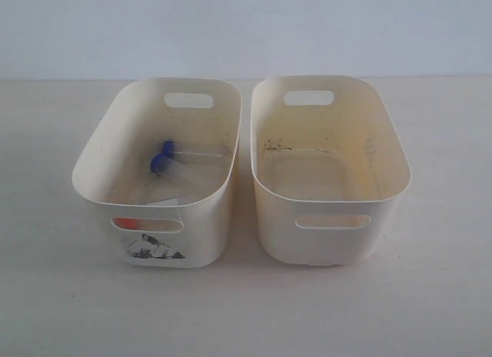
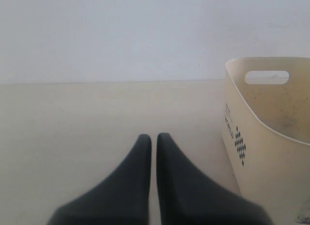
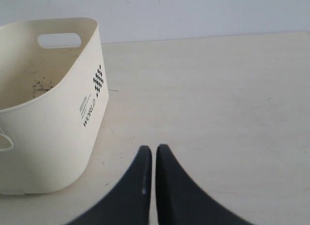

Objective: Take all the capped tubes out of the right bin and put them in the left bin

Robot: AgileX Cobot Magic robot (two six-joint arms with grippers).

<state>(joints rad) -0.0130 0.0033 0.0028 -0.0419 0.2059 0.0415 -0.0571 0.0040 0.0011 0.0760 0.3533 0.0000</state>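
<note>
The left bin [image 1: 217, 207], with a torn black-and-white sticker on its front, holds two clear tubes with blue caps [image 1: 164, 155]. An orange-red cap [image 1: 125, 222] shows through its front handle slot. The right bin [image 1: 332, 232], plain-fronted, shows no tubes inside. Neither gripper appears in the exterior view. My left gripper [image 2: 153, 137] is shut on nothing, well above the table beside the left bin [image 2: 261, 152]. My right gripper [image 3: 153, 150] is shut too, holding nothing, beside the right bin [image 3: 48, 137].
The two bins stand side by side on a pale table [image 1: 246, 311], with a plain wall [image 1: 246, 26] behind. Dark specks mark the right bin's floor [image 1: 277, 147]. Printed diamond patterns show on the bins' outer end walls [image 2: 240, 145] [image 3: 98, 79].
</note>
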